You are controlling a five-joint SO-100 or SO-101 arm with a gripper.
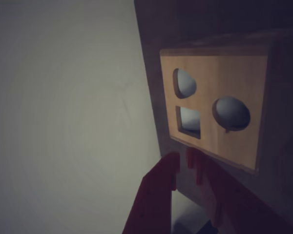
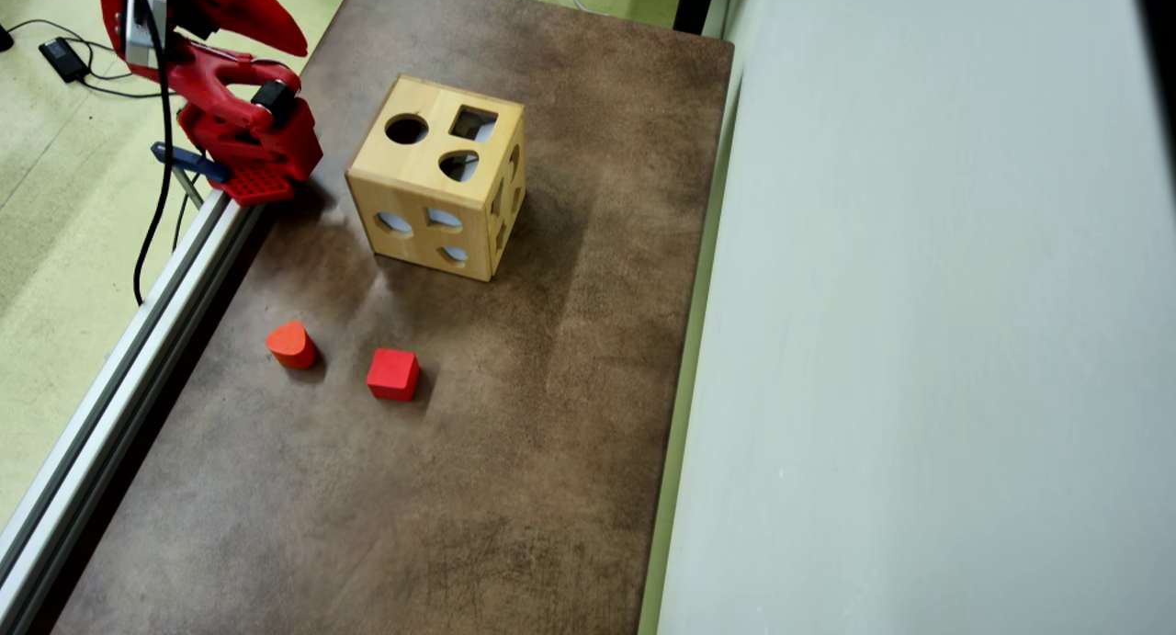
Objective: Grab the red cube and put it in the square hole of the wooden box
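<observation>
Cube [image 2: 393, 374] lying on brown table [image 2: 551, 387], well clear of box [image 2: 439, 189], orange-red rounded block [image 2: 291, 345] sitting just to its left in overhead view. Box standing near table's far end, square hole [image 2: 473, 123] showing on top face beside round hole [image 2: 406, 129]. Arm [image 2: 230, 111] folding at upper-left table edge. Claw [image 1: 188, 165] appearing empty in wrist view, tips nearly together, aimed toward box; exact gap impossible to tell.

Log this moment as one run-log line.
stage: pre-grasp | gripper: empty, away from blocks | red cube: on table, untouched | wooden box: upright | square hole: on top, clear
</observation>
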